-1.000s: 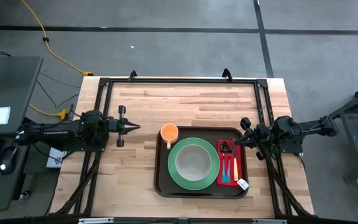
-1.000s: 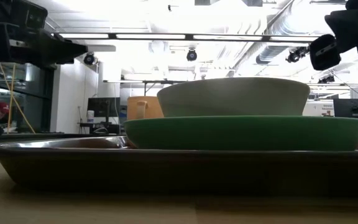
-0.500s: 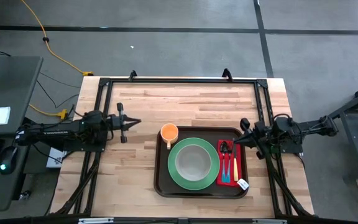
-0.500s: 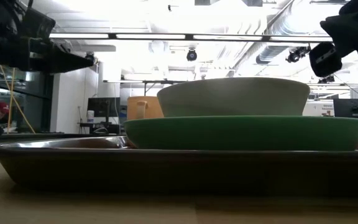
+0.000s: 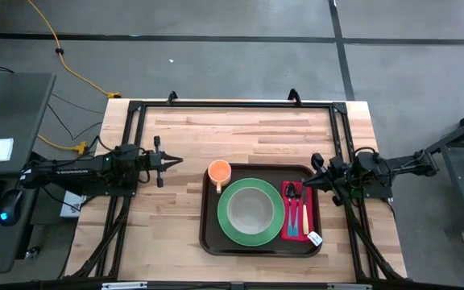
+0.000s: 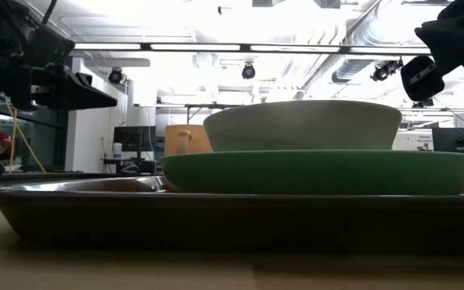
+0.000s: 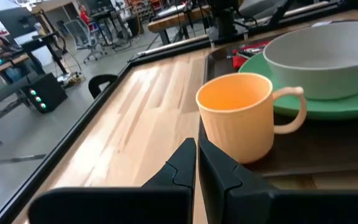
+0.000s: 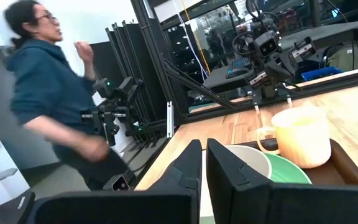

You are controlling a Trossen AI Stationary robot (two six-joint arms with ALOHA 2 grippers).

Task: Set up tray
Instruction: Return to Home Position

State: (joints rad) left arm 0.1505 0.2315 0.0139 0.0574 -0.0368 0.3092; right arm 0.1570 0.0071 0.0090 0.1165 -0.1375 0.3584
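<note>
Left tool (image 5: 174,161), narrow and empty, points at the cup (image 5: 219,171); right tool (image 5: 308,184), likewise narrow, hovers over the tray (image 5: 209,235) rim.

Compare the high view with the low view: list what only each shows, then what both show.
Only the high view: the cutlery on the red-pink rectangular napkin. Only the low view: the room's ceiling lights. Both: the dark-brown rectangular plastic tray, round green plate, pale bowl, orange mug, the left gripper left of the tray and the right gripper above its right end.
</note>
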